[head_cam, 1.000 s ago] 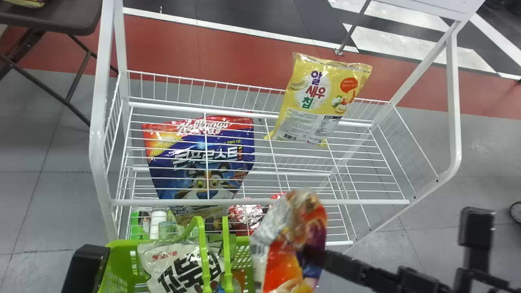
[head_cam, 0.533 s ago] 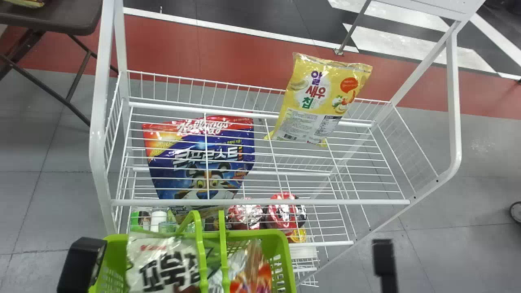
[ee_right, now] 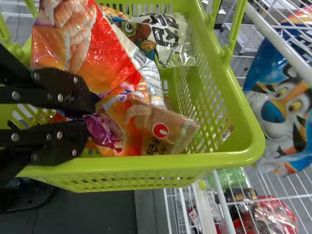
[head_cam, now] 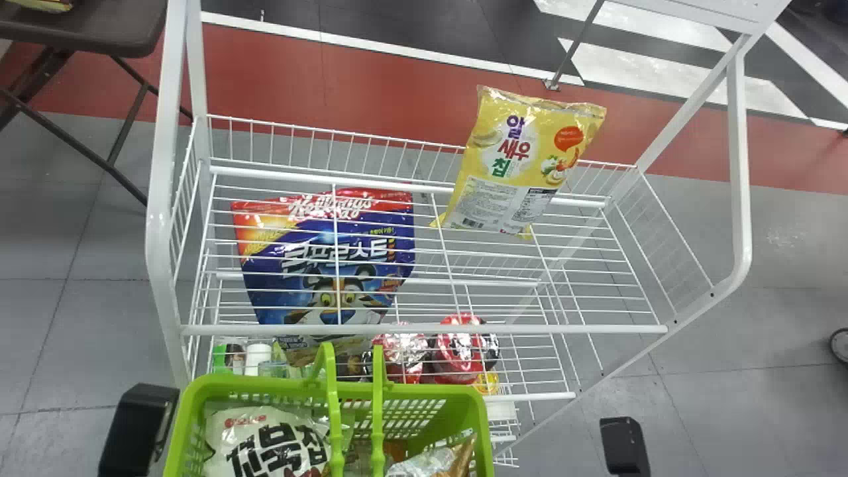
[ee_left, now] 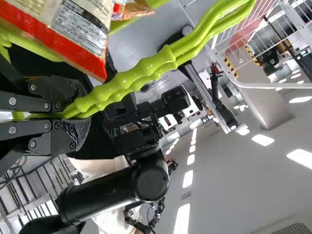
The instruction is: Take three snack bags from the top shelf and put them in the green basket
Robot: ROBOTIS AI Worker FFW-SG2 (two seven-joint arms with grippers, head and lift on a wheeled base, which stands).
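The orange snack bag [ee_right: 129, 131], which hung higher at the basket's right a moment ago, has dropped in beside the white snack bag [head_cam: 271, 444], so the second of three looks all but delivered. The right tool [ee_right: 90, 118] is down inside the green basket [head_cam: 430, 391], its fingers nearly together with a purple part of the orange bag pinched between them; they likely need to spread next and lift away without dragging it back out. The left tool [ee_left: 78, 113] is closed around the basket's handles [ee_left: 136, 78]. The yellow snack bag [head_cam: 523, 165] leans at the far right of the top shelf [head_cam: 596, 328], probably the third to fetch
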